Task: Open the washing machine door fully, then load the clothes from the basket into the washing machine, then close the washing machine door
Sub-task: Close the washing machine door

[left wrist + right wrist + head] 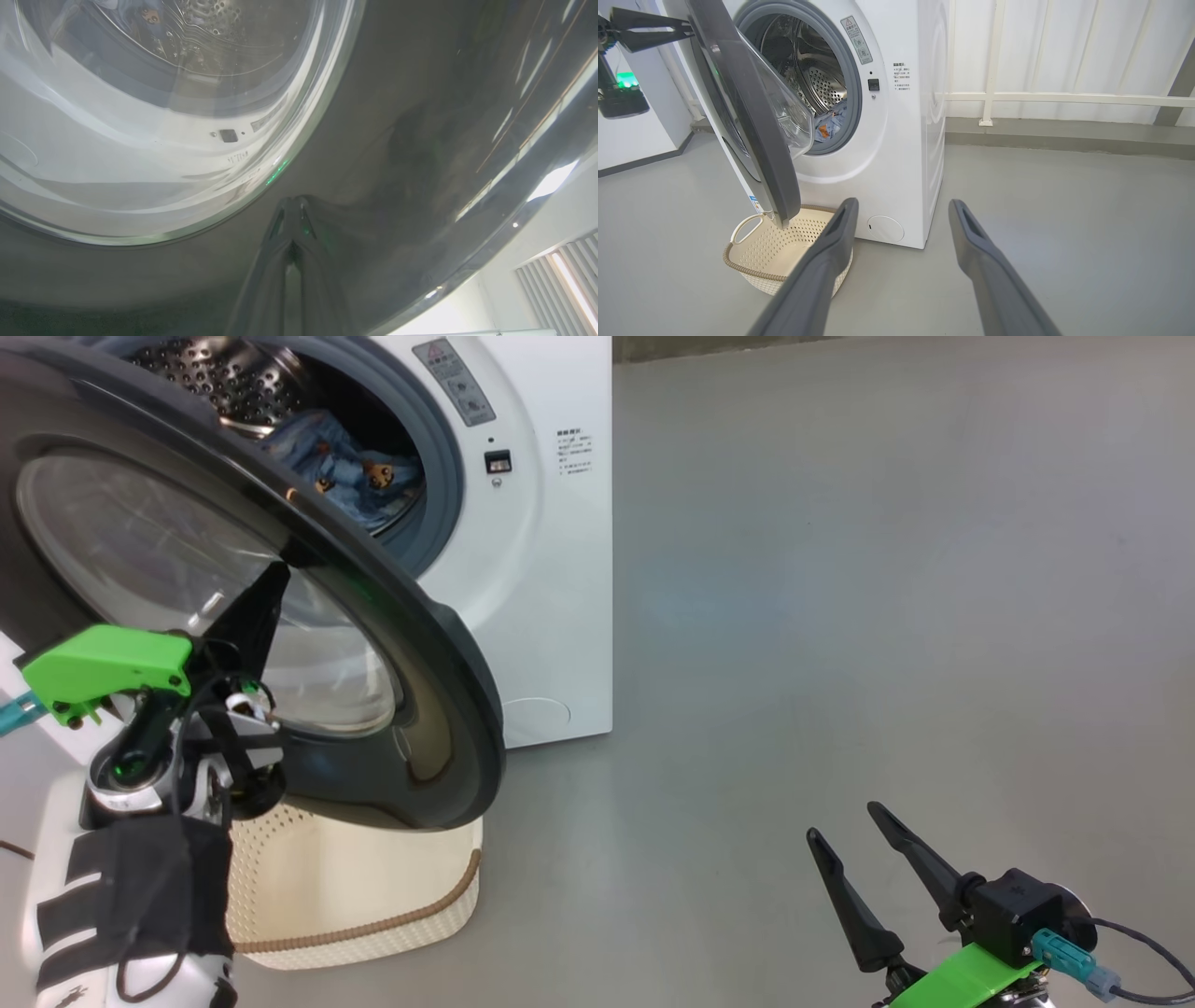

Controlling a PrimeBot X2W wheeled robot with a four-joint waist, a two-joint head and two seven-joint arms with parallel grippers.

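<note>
The washing machine door (439, 709), black-rimmed with a clear bowl window (140, 116), stands partly open, swung out from the white washing machine (541, 541). My left gripper (276, 574) is shut, and its joined fingertips (292, 205) rest on the door's outer black rim. It holds nothing. Blue printed clothes (359, 476) lie inside the steel drum, where the right wrist view also shows these clothes (829, 126). The cream basket (784, 242) sits on the floor under the door (752, 140), and the visible part of its inside is bare. My right gripper (901, 207) hangs open, apart from everything.
Grey floor (840, 616) stretches to the right of the machine. A white panelled wall (1064, 56) with a rail stands behind it. A white wall (630, 135) stands to the left of the door.
</note>
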